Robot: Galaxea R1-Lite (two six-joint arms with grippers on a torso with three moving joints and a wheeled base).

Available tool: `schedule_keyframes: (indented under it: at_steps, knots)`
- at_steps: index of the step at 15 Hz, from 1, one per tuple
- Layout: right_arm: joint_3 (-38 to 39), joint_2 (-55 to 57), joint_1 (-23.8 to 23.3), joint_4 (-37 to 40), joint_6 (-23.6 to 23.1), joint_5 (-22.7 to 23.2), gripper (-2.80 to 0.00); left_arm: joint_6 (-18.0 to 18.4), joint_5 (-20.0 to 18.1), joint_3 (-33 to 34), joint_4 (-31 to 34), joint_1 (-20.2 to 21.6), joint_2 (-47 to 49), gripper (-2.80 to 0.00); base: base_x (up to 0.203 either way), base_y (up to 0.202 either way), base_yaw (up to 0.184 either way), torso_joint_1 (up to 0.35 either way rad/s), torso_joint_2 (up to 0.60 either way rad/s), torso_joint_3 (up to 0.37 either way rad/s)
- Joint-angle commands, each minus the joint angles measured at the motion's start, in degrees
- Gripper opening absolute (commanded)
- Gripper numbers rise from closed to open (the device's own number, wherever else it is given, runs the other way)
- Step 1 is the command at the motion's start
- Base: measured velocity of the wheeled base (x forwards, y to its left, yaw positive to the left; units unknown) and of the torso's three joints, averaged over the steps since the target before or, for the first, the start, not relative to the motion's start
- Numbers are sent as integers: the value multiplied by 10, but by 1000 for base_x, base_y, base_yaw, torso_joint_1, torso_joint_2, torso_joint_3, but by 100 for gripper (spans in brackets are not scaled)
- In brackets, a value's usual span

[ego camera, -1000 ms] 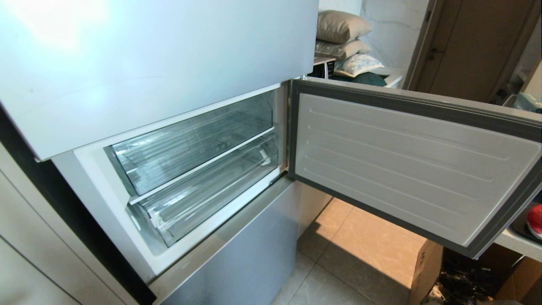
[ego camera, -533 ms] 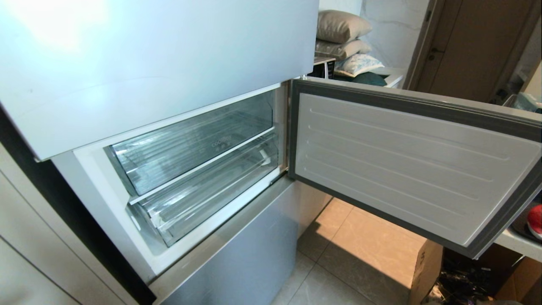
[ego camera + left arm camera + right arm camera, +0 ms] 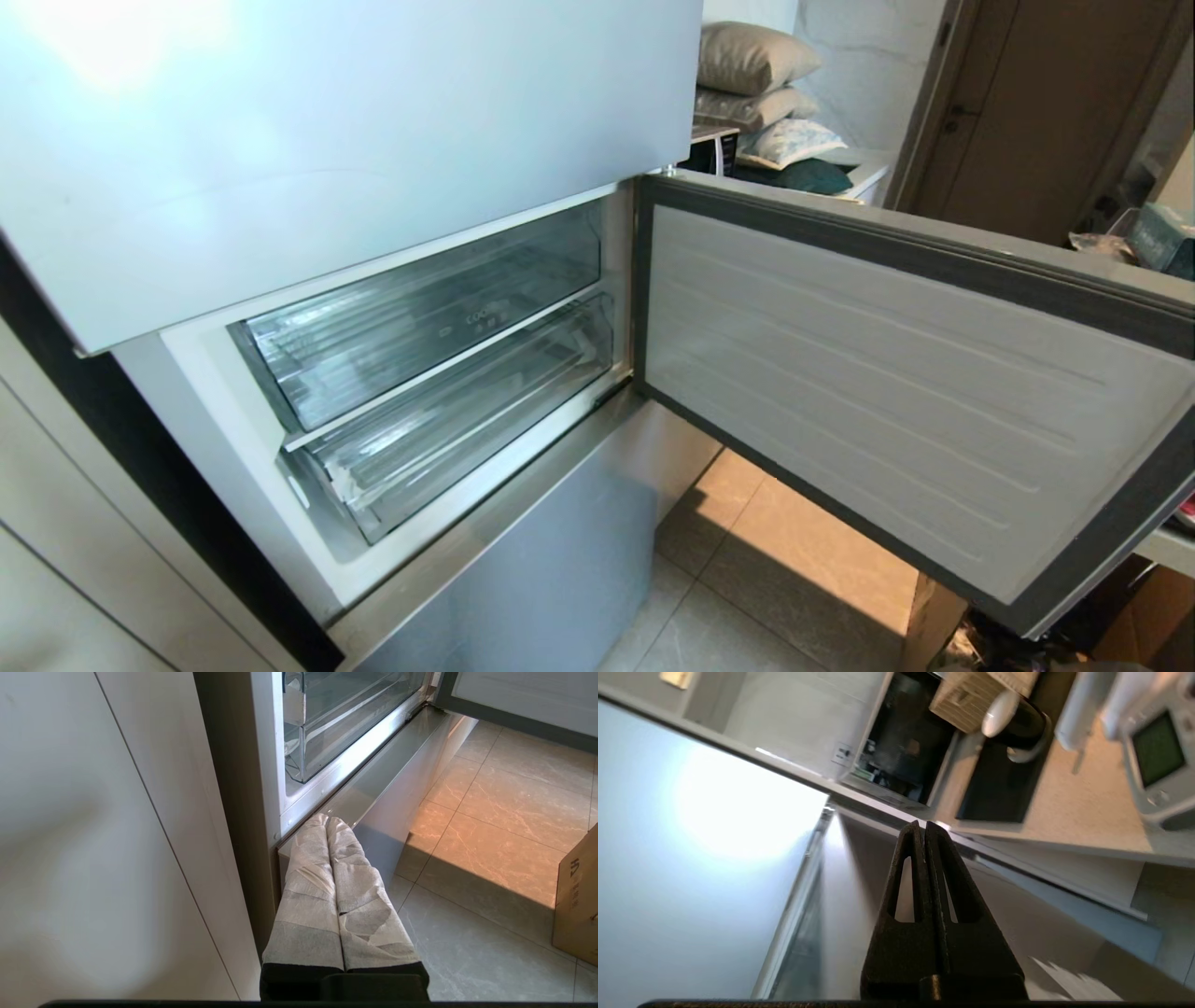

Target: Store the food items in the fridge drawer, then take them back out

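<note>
Neither arm appears in the head view. The swung-open grey-framed fridge door with a ribbed white inner lining [image 3: 896,392] fills the right half and hides most of what lies behind it; at its lower right corner only a sliver of red [image 3: 1186,511] shows at the picture's edge, too little to identify. No round red food item can be made out clearly in any view.

Inside the open compartment sit two transparent bins. The lower one, the wide shallow clear fridge drawer with a ribbed bottom and torn white tape at its front left corner [image 3: 448,439], is pushed in and shows nothing inside; the upper clear bin [image 3: 420,317] lies just above it, a white shelf edge between them. The pale silver-blue upper fridge door [image 3: 355,121] overhangs both.

The left gripper [image 3: 327,820], its fingers wrapped in pale cloth tape, is pressed together holding nothing, low beside the silver-blue lower fridge panel [image 3: 397,793]. The black right gripper [image 3: 920,825] is also closed on nothing, pointing along the pale outer face of the door toward a beige counter [image 3: 1064,807].

Stacked beige pillows [image 3: 752,61] and a brown cardboard box [image 3: 577,896] on the tiled floor [image 3: 490,812] stand beyond.
</note>
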Motion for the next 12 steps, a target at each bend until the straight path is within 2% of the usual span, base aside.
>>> schedule_keyframes:
  at_steps: [1,3,4,5,6,8,9,10,12]
  knots:
    - [-27,-124,0,-5,41,-5,-280,0,1,0,0,0,0,-280,0,0,0,0,0,0]
    - [-124,-168,-1,-7,119,-48,-280,0,0,0,0,0,0,-280,0,0,0,0,0,0]
    - [-154,-176,-5,-6,123,-89,-280,0,0,0,0,0,0,-280,0,0,0,0,0,0]
    - [-159,-180,-11,-1,94,-134,-280,0,0,0,0,0,0,-280,0,0,0,0,0,0]
    - [-142,-182,-18,7,44,-182,-280,0,0,0,0,0,0,-280,0,0,0,0,0,0]
    - [-40,-185,-28,18,-118,-335,-280,0,0,0,0,0,0,-280,0,0,0,0,0,0]
    - [16,-188,-30,21,-167,-391,-280,0,0,0,0,0,0,-280,0,0,0,0,0,0]
    - [73,-192,-24,23,-201,-424,-280,0,1,0,0,0,0,-280,0,0,0,0,0,0]
    - [138,-193,50,25,-233,-450,-280,0,0,0,0,0,0,-280,0,0,0,0,0,0]
